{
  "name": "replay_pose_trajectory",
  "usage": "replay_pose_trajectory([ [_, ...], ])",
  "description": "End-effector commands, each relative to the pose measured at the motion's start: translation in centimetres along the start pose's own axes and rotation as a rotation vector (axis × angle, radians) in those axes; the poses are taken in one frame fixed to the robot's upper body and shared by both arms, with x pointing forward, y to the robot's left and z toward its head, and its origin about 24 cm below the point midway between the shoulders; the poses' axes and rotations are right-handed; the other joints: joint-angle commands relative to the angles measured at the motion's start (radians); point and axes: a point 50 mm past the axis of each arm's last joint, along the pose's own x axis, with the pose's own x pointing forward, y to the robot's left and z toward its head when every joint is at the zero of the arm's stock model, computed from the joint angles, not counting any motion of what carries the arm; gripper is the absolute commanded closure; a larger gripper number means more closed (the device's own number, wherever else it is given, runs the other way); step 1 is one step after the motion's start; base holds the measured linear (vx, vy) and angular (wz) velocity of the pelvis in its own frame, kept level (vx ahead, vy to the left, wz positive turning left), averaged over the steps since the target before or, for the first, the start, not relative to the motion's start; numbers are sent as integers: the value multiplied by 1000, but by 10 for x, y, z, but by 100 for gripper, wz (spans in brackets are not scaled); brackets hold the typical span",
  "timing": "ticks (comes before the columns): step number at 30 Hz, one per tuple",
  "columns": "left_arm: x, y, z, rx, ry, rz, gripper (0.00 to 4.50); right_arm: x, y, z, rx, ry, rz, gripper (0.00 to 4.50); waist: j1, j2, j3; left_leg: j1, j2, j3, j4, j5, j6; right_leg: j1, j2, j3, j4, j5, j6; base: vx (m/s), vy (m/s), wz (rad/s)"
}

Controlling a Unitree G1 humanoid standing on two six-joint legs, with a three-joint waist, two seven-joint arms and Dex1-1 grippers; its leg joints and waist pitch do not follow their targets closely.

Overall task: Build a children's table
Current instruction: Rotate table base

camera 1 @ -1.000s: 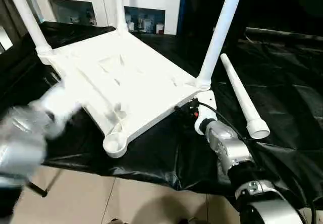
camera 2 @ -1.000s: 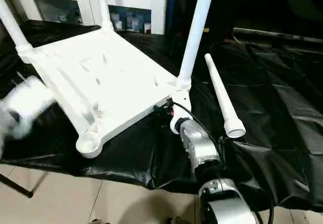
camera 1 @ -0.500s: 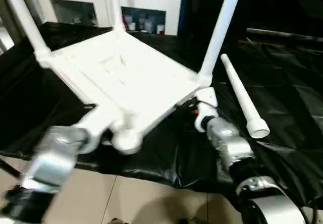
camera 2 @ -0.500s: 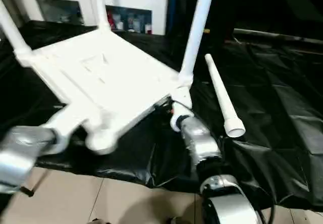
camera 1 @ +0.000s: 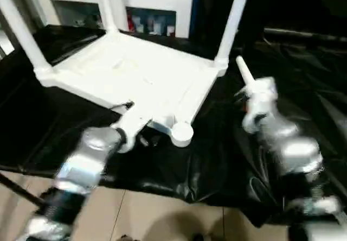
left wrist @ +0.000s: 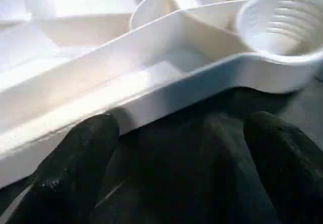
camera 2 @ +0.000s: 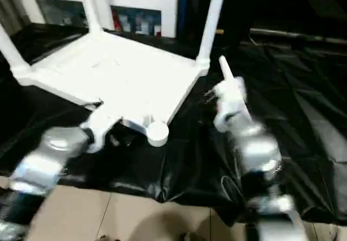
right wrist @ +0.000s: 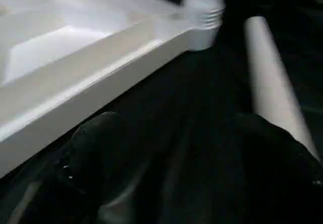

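The children's table lies upside down on the black cloth: a white ribbed tabletop (camera 1: 135,75) with three legs (camera 1: 234,18) standing in corner sockets. The near corner socket (camera 1: 182,133) is empty. My left gripper (left wrist: 181,148) is open, its black fingers (left wrist: 81,153) spread just in front of the tabletop's near edge, beside that socket. A loose white leg (camera 1: 245,74) lies on the cloth to the right, partly hidden by my right arm (camera 1: 271,127). My right gripper (right wrist: 184,148) is open over the cloth between the tabletop's edge (right wrist: 101,77) and the loose leg (right wrist: 270,82).
A white cabinet (camera 1: 146,13) with glass doors stands behind the work table. The black cloth (camera 1: 303,89) hangs over the table's front edge, with tiled floor (camera 1: 162,214) below.
The tabletop has turned, its empty corner swinging to the right. My left gripper came in to the near edge. My right arm left the corner and moved up over the loose leg.
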Motion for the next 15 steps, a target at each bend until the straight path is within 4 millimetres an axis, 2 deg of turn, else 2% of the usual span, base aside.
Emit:
replay_pose_trajectory([
  [1, -7, -4, 1, 7, -12, -63, 0, 1, -11, 9, 17, 18, -32, 30, 3, 0, -72, 13, 4, 4, -67, -212, 9, 62, -38, 31, -70, -297, -151, 0, 0, 0],
  [2, -11, -5, 0, 18, -16, -87, 0, 3, -18, 13, 10, 35, -49, 15, 3, 4, -70, 17, 4, 6, -65, -227, 6, 57, -37, 31, -72, -312, -154, 0, 0, 0],
  [3, -21, -4, 4, 31, -34, -131, 0, 6, -36, 27, 17, 63, -94, 15, 2, 1, -72, 17, 3, 5, -64, -230, 2, 58, -38, 30, -67, -312, -163, 0, 0, 0],
  [6, -30, -4, 11, 35, -54, -172, 0, 10, -54, 33, 1, 148, -132, 15, 6, 6, -67, 22, 1, 9, -60, -258, -8, 52, -33, 29, -68, -309, -180, 0, 0, 0],
  [9, -37, -6, 18, 36, -72, -210, 0, 12, -67, 32, -27, 250, -150, 15, 8, 5, -66, 16, 0, 7, -59, -273, -13, 56, -37, 27, -65, -321, -186, 0, 0, 0],
  [11, -40, -7, 20, 37, -78, -223, 0, 12, -70, 30, -13, 286, -149, 15, 10, 7, -61, 12, -1, 8, -60, -262, -10, 58, -37, 29, -67, -304, -186, 0, 0, 0],
  [12, -42, -7, 22, 41, -81, -232, 0, 12, -71, 29, 0, 310, -145, 15, 8, 5, -62, 10, -2, 7, -58, -259, -9, 60, -37, 28, -63, -299, -191, 0, 0, 0],
  [14, -46, -9, 25, 45, -85, -256, 0, 12, -73, 24, 8, 365, -137, 15, 7, 12, -50, 8, -2, 6, -60, -269, -8, 54, -37, 27, -65, -310, -195, 0, 0, 0],
  [15, -50, -11, 26, 45, -83, -276, 0, 12, -74, 20, 22, 402, -124, 15, 6, 11, -42, 5, -3, 5, -61, -280, -3, 56, -38, 26, -65, -319, -203, 0, 0, 0],
])
